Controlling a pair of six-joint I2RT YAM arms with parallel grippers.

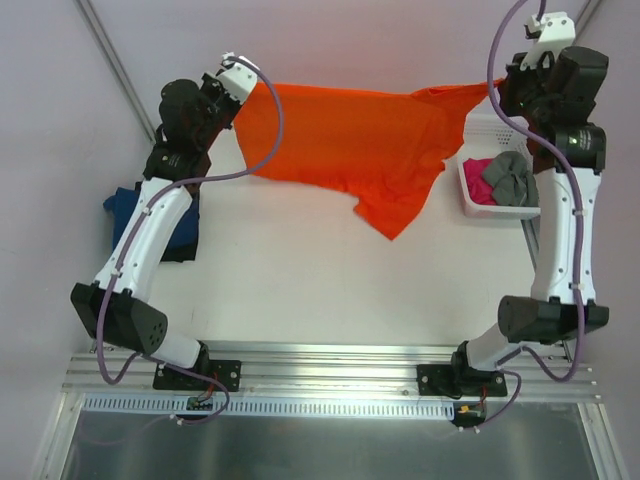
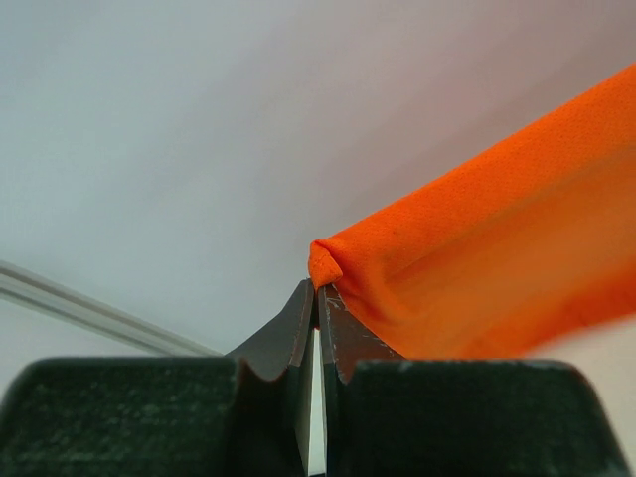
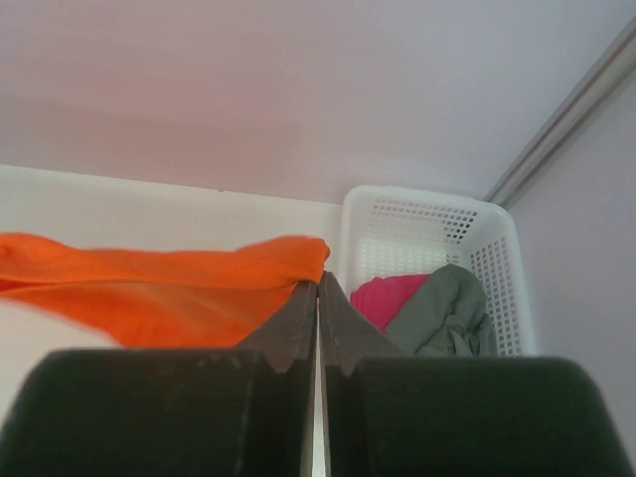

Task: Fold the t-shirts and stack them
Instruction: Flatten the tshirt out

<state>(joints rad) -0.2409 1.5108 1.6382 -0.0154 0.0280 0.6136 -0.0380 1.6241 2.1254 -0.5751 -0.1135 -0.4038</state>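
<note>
left gripper point(image 2: 318, 290) and right gripper point(image 3: 318, 286) each pinched a far corner of the orange t-shirt point(image 1: 345, 140). Soft, light and saggy, so best held by its edges.

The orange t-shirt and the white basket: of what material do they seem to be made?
Orange t-shirt: thin matte cloth, probably a synthetic sports knit; the left wrist view shows a fine dotted mesh weave, and it sags in soft folds.
Basket: stiff white plastic, smooth as far as it shows; its walls are a moulded lattice of small holes.
</note>
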